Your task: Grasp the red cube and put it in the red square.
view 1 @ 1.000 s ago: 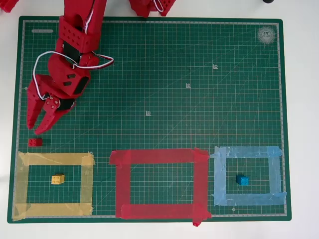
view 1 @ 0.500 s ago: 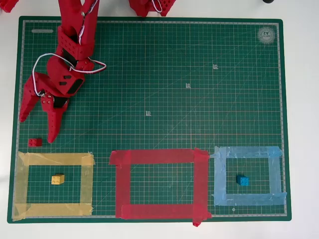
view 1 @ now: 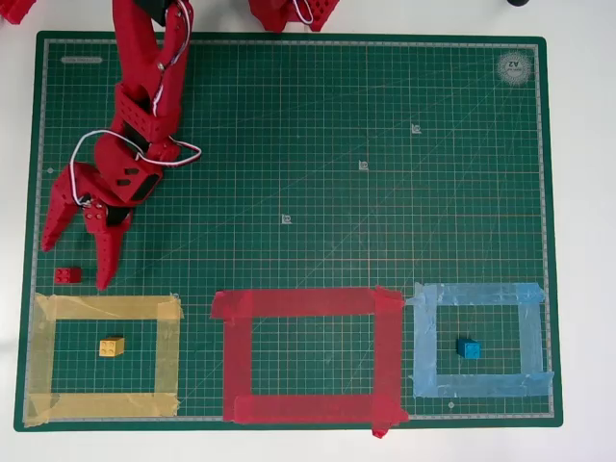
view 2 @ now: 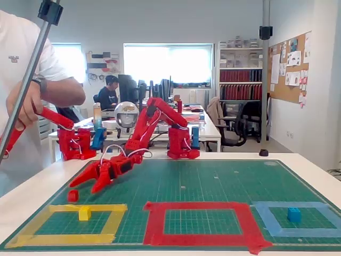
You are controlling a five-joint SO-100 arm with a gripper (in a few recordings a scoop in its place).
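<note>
The red cube lies on the green mat just above the yellow outline's top left corner. My red gripper is open, its two fingers spread wide. In the overhead view one fingertip sits up and left of the cube, the other just right of it. In the fixed view the gripper hovers a little above the cube. The red square is a wide red tape outline at the mat's front centre, with only green mat inside.
A yellow tape outline holds a yellow cube at the front left. A light-blue outline with a blue cube sits at the front right. White table surrounds the mat.
The gripper has swung left and forward toward the red cube and opened wider; its fingers now straddle the cube's position. The cube has not moved.
</note>
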